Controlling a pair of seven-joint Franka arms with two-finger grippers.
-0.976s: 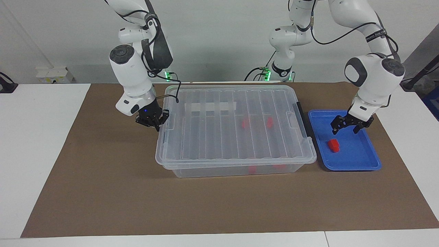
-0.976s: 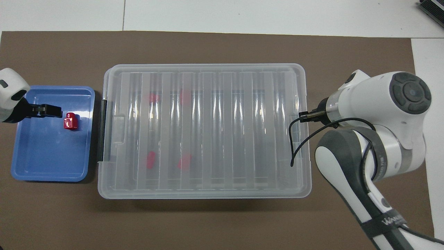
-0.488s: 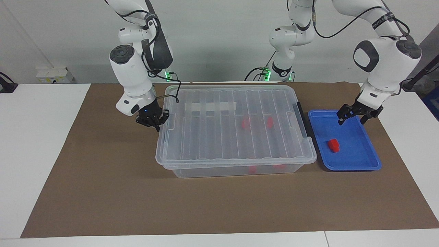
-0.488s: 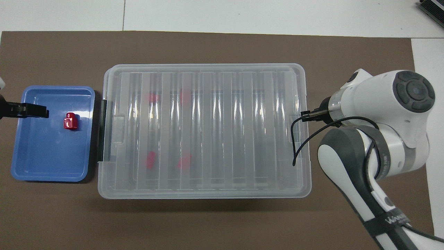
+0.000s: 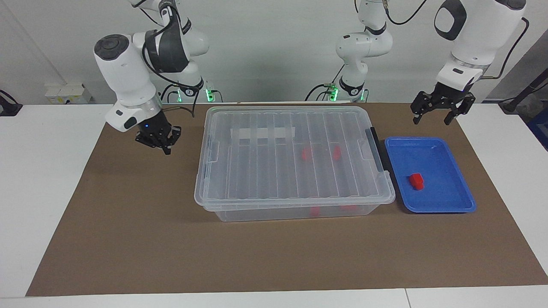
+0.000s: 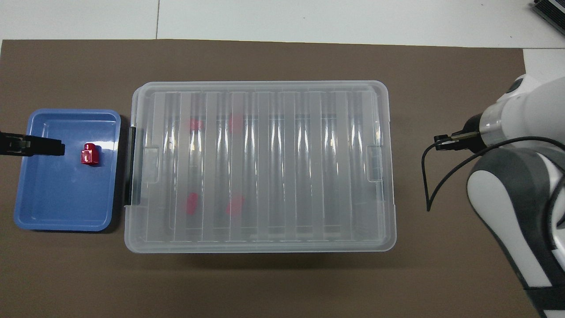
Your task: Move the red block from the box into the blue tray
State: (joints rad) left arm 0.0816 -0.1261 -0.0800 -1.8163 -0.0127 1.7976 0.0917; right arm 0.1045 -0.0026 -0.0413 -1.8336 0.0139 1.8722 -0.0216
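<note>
A red block [image 5: 416, 181] lies in the blue tray [image 5: 454, 201]; it also shows in the overhead view [image 6: 89, 155], inside the tray [image 6: 53, 212]. The clear box [image 5: 214, 188] stands beside the tray with its ribbed lid on. Four more red blocks [image 5: 306, 154] [image 5: 337, 152] show through the lid. My left gripper [image 5: 440, 114] is open and empty, raised high over the tray; in the overhead view it [image 6: 44, 146] covers the tray's rim. My right gripper [image 5: 159, 143] is shut and empty, over the brown mat beside the box's end.
The box [image 6: 260, 247] has a black latch handle [image 5: 376, 147] at the tray's end. A brown mat [image 5: 128, 239] covers the table's middle, with white table [image 5: 38, 192] at both ends. The right arm's cable [image 6: 426, 176] hangs by its gripper [image 6: 442, 141].
My left gripper rose from low over the tray, leaving the red block there. My right gripper moved off the box's end toward the right arm's end of the table.
</note>
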